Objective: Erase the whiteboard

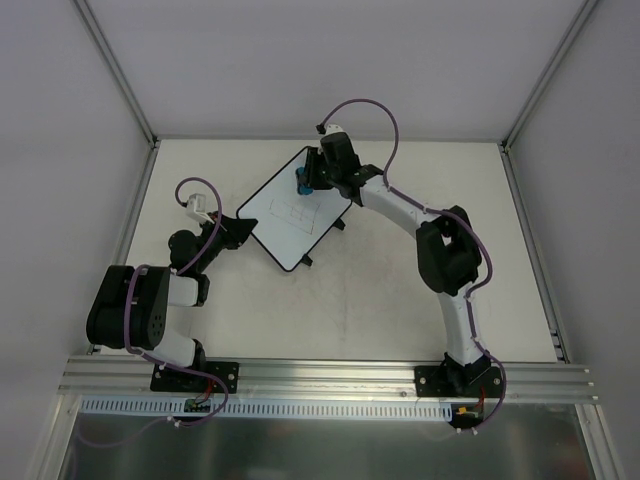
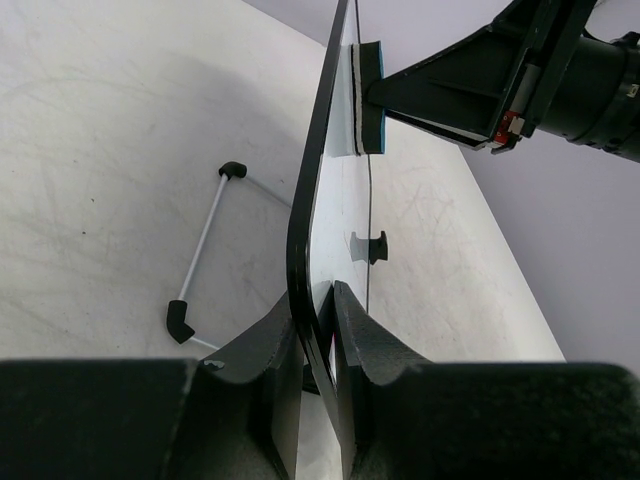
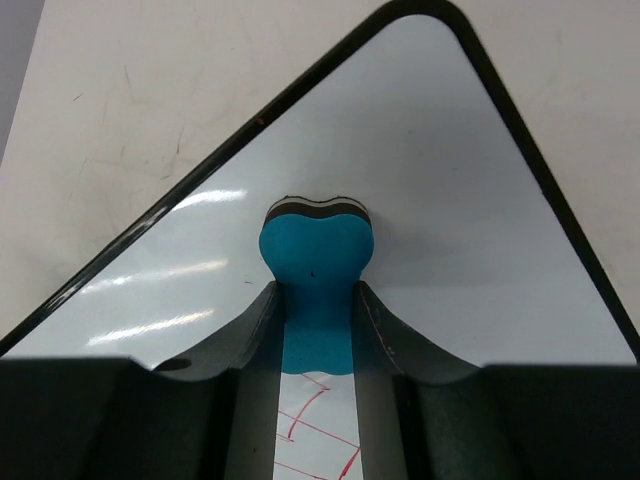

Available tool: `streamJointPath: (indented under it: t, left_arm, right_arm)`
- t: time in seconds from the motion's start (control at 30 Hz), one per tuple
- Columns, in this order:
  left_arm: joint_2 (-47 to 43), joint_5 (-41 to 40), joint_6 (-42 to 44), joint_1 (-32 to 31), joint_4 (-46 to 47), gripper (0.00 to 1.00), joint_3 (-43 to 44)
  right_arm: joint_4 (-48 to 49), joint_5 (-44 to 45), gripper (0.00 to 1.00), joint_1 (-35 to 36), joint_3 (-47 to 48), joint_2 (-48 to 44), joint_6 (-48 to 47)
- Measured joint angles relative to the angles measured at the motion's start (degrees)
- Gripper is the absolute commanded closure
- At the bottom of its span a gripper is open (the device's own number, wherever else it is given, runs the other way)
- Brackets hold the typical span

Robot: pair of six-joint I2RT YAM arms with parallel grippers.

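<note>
White with a thin black rim, your whiteboard [image 1: 290,215] sits left of centre toward the back of the table [image 1: 400,300], turned so one rounded corner points away from the arm bases. Thin red pen lines [image 3: 320,430] show on its face just below the right claw, and from overhead you see them only as a faint sketch near the board's middle. Pressed flat against the face near the far corner is the blue eraser [image 3: 315,255], its dark felt layer touching the white surface. Your right gripper [image 3: 318,300] is clamped on that eraser, with the fingers closed tight against its blue body on both sides. Your left gripper [image 2: 322,300] pinches the board's near left edge, its two fingers closed on the rim with one on each face, so its wrist camera shows you the board edge-on. From that view the board stands tilted off the table rather than lying flat, though how steeply you cannot tell. On its back side a thin silver rod with black end caps [image 2: 205,250] lies low by the tabletop. Small black tabs [image 1: 343,222] stick out from the board's right edge. Grey panels wall in the table, and an aluminium rail [image 1: 330,375] carries both arm bases at the near edge.
</note>
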Motion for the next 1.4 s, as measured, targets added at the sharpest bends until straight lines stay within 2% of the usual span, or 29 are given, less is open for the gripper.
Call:
streamJointPath:
  t: [0.27, 0.47, 0.97, 1.4]
  left_arm:
    - [-0.31, 0.11, 0.0, -0.02, -0.28, 1.0, 0.0]
    - [-0.31, 0.11, 0.0, 0.0, -0.31, 1.0, 0.0]
    - [-0.31, 0.04, -0.02, 0.35, -1.4, 1.0, -0.02]
    - [-0.31, 0.02, -0.04, 0.39, -1.66, 1.0, -0.02]
  right_arm:
    - [-0.9, -0.22, 1.0, -2.43, -0.94, 0.09, 2.91]
    - [-0.57, 1.01, 1.0, -1.55, -1.07, 0.07, 1.14]
    - [-0.17, 2.1, 1.0, 9.2, -1.46, -1.6, -10.05]
    - [-0.13, 2.64, 1.0, 13.49, -1.46, -1.75, -12.74]
